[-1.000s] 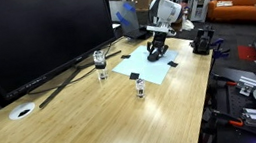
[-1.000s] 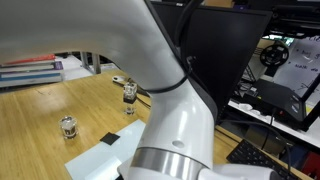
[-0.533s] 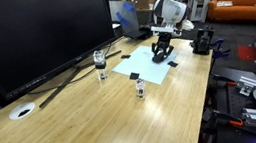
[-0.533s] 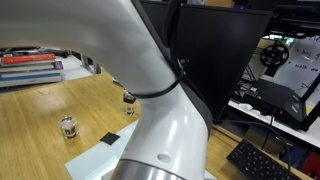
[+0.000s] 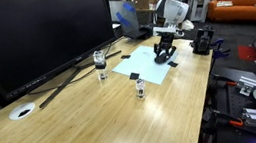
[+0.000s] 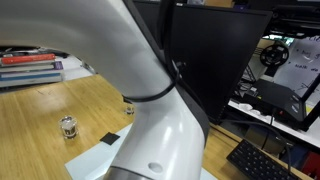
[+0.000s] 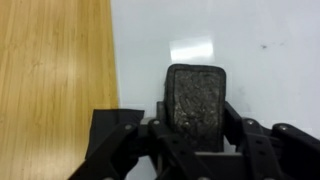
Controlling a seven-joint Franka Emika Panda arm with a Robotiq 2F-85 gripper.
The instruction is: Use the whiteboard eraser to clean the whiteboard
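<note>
In the wrist view the black whiteboard eraser lies flat on the pale whiteboard, and my gripper is shut on its two long sides. A small dark speck shows on the board at the upper right. In an exterior view the gripper holds the eraser down on the far right part of the whiteboard. The board has black patches along its edges. In the close exterior view the white arm hides the eraser and most of the board.
Two small glass jars stand on the wooden table, and both jars show in the close exterior view. A large black monitor stands behind, with cables and a white disc on the table.
The gripper with the eraser has slid a little toward the right along the whiteboard. In the close exterior view the arm has swung further across and now hides part of the second jar.
</note>
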